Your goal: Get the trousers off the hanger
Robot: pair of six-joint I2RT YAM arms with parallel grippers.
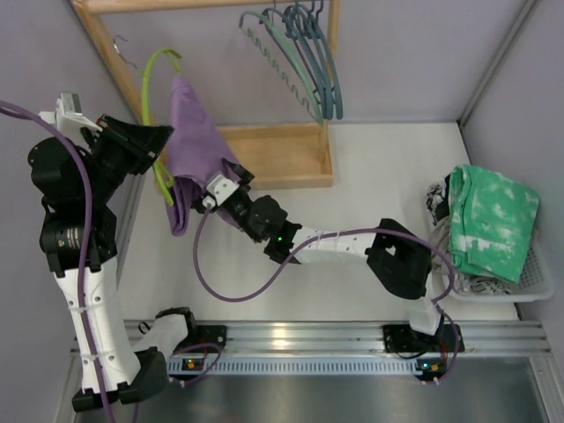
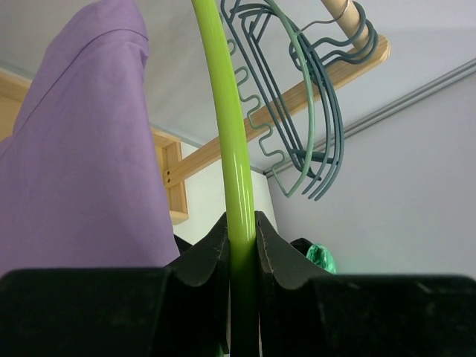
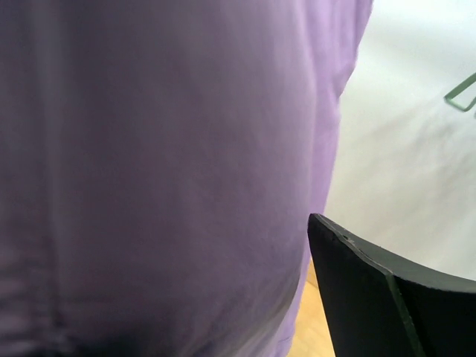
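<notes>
Lilac trousers hang draped over a lime-green hanger at the left of the wooden rack. My left gripper is shut on the hanger's rod, its jaws clamped on both sides, with the lilac cloth beside it. My right gripper is pushed against the lower part of the trousers. One black finger shows far to the right, the other is hidden behind the cloth, and the jaws stand wide. Mint-green trousers lie in the basket at the right.
A wooden rack stands at the back with several teal hangers on its rail. A white basket at the right edge holds other laundry under the mint cloth. Walls close in on both sides.
</notes>
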